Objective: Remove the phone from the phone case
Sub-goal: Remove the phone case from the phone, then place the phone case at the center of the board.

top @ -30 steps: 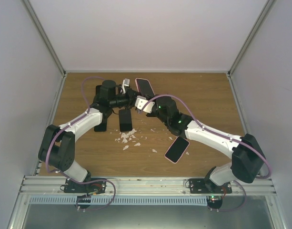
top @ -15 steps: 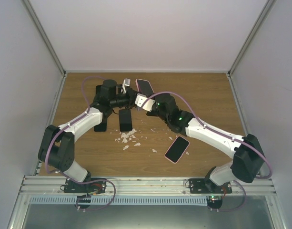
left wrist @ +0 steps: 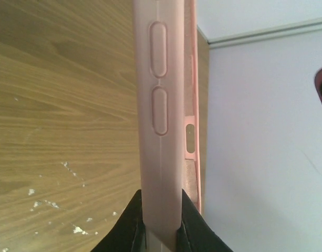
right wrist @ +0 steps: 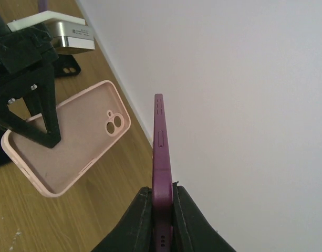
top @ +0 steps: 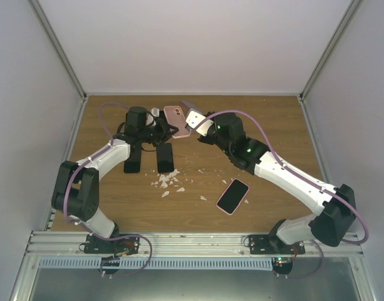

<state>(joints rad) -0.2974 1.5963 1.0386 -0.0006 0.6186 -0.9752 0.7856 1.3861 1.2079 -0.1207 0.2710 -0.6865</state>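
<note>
Pink silicone phone case (left wrist: 159, 131) is clenched by left jaws, slim purple phone (right wrist: 159, 157) by right jaws; its edge-pinch could be lost

The left gripper (top: 164, 128) is clamped on one edge of the pink phone case (top: 176, 119), holding it up off the wooden table (top: 273, 125). Just right of that hand, the right gripper (top: 192, 113) pinches a phone (top: 189, 105), seen nearly edge-on, clear of the case. Below the left gripper lie two black phone-sized slabs (top: 165, 157) and white crumbs (top: 168, 182); under the right arm, a pink-edged phone (top: 232, 195)
</note>
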